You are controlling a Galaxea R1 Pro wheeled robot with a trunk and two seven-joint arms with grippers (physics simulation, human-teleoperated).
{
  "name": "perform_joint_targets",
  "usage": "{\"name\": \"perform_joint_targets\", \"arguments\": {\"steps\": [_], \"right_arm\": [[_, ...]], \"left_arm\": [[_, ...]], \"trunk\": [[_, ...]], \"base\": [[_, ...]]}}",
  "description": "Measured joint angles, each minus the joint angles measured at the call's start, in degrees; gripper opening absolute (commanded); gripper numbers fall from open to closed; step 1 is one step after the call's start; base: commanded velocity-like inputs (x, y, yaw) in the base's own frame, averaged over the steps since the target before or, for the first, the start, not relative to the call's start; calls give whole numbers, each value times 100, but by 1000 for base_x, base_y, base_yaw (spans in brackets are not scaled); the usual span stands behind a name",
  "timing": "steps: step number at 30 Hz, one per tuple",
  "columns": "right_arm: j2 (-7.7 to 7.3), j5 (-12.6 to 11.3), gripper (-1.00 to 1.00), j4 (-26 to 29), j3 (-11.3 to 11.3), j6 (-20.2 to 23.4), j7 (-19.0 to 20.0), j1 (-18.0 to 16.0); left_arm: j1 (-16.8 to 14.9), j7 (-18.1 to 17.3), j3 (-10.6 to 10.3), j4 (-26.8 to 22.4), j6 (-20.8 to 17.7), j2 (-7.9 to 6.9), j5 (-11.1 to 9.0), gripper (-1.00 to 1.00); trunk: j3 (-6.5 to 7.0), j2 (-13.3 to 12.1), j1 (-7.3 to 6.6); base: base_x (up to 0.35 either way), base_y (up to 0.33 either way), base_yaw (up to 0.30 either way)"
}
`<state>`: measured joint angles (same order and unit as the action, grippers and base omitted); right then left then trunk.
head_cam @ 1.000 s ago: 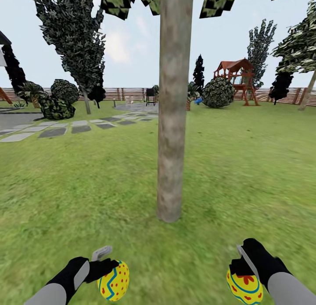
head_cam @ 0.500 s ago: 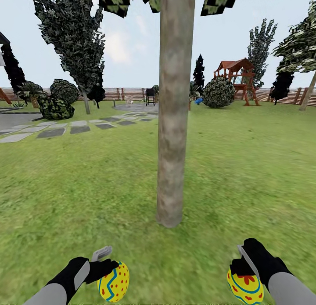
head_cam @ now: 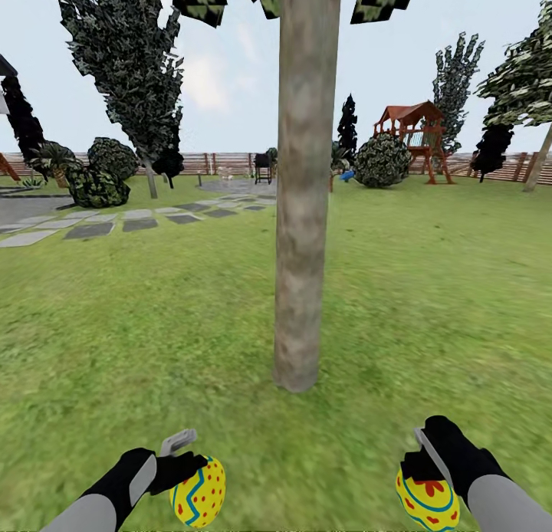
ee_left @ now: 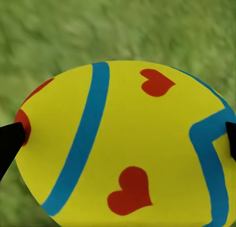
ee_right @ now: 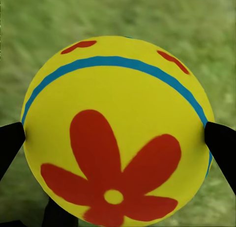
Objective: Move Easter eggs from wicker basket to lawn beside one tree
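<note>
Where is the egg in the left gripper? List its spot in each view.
Head view: the egg sits low and left of centre, in the left gripper.
Left wrist view: the egg is central, pinched between dark fingertips.
Shared landmark: the lawn behind it.

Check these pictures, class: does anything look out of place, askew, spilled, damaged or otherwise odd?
Nothing stands out. The left pincer holds one Easter egg and the right pincer holds another egg, both intact and off the lawn, in front of the upright tree.
</note>
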<state>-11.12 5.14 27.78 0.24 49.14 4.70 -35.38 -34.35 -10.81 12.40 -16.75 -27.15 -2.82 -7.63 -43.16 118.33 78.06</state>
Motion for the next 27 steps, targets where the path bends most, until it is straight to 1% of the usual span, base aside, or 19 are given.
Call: {"name": "perform_joint_targets", "arguments": {"steps": [27], "right_arm": [[-2, 1, -100, 0, 0, 0, 0, 2]], "left_arm": [[-3, -9, -1, -2, 0, 0, 0, -100]], "trunk": [[-485, 1083, 593]], "base": [[0, 0, 0]]}}
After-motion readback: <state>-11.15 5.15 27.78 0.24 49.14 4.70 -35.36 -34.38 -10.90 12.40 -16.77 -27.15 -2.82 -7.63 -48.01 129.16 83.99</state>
